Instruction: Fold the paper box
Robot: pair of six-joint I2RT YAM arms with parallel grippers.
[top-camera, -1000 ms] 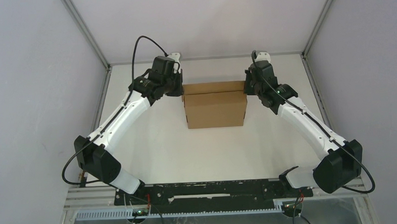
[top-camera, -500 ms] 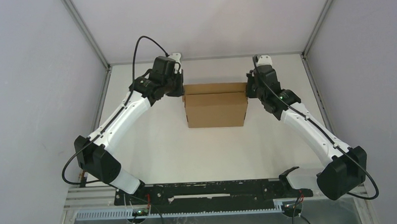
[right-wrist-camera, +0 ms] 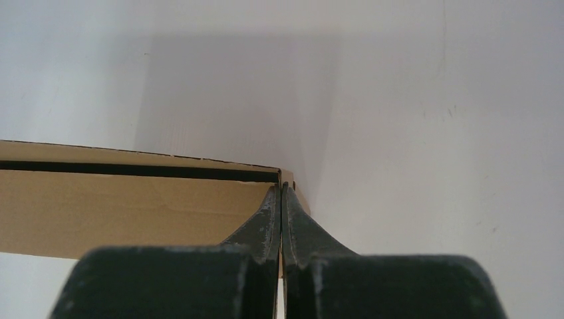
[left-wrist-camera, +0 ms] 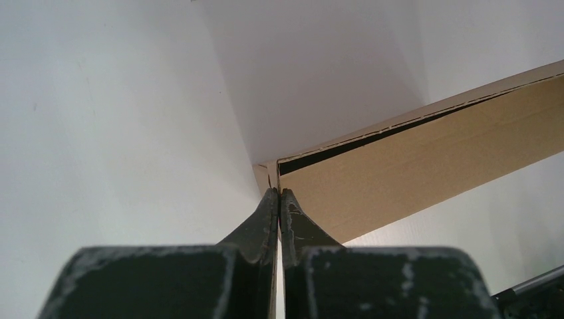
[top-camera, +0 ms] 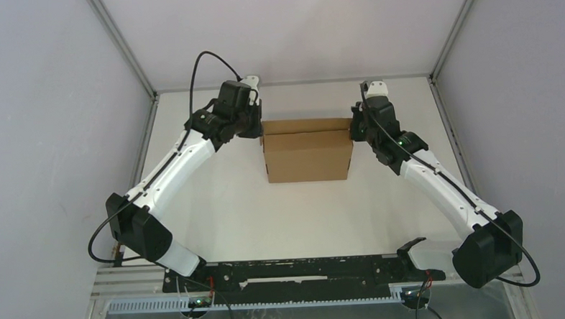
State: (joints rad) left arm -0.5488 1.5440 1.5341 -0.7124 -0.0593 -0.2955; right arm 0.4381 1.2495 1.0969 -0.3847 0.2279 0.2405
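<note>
The paper box point(top-camera: 308, 158) is plain brown cardboard and sits at the back middle of the white table, with its lid panel lowered and a dark slit along the far top edge. My left gripper point(top-camera: 259, 130) is at the box's far left corner. In the left wrist view that gripper point(left-wrist-camera: 279, 193) is shut on a thin cardboard side edge of the box point(left-wrist-camera: 425, 169). My right gripper point(top-camera: 351, 128) is at the far right corner. In the right wrist view it point(right-wrist-camera: 281, 188) is likewise shut on the thin side edge of the box point(right-wrist-camera: 120, 209).
The grey back wall point(top-camera: 288, 30) rises just behind the box. Metal frame rails point(top-camera: 149, 136) run along both sides of the table. A black mounting rail point(top-camera: 299, 270) with the arm bases crosses the near edge.
The right arm's elbow and base link have swung outward to the right, and the box has shifted very slightly right. The left arm has hardly moved. Both grippers stay shut.
</note>
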